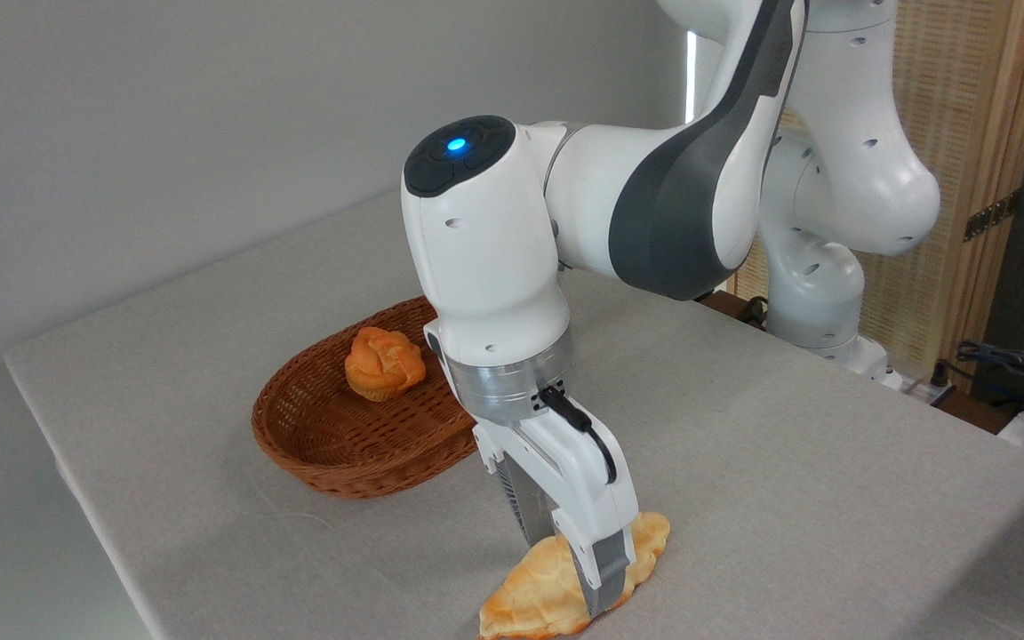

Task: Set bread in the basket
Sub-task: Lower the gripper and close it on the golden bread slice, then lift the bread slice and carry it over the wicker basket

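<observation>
1. Your gripper [585, 578] is down at the near edge of the table, pointing almost straight down with one finger [605, 569] on the near side of the flat pastry [530, 600] and the other behind it. The fingers straddle the pastry's middle, and they are still fully open, not yet closed on it.

2. The grasp sits across the narrow width and not along the length, which makes sense: the pastry is long and leaf-shaped, so only its short axis fits between the fingers. Taking it near the centre should keep it from tipping when lifted (a judgement, not something shown).

3. The pastry itself appears to rest on the grey cloth-covered table [788, 462], its browned tip reaching toward the lower edge of the view.

4. Behind and to the left stands the wicker basket [316, 462], near the pastry but apart from it. The small round bun [384, 363] already sits inside, near the middle, toward the back rim, leaving the front part of the floor bare for the long piece.

5. Your arm's wrist [485, 267] hides the basket's right rim, so you cannot see how much room is there.
</observation>
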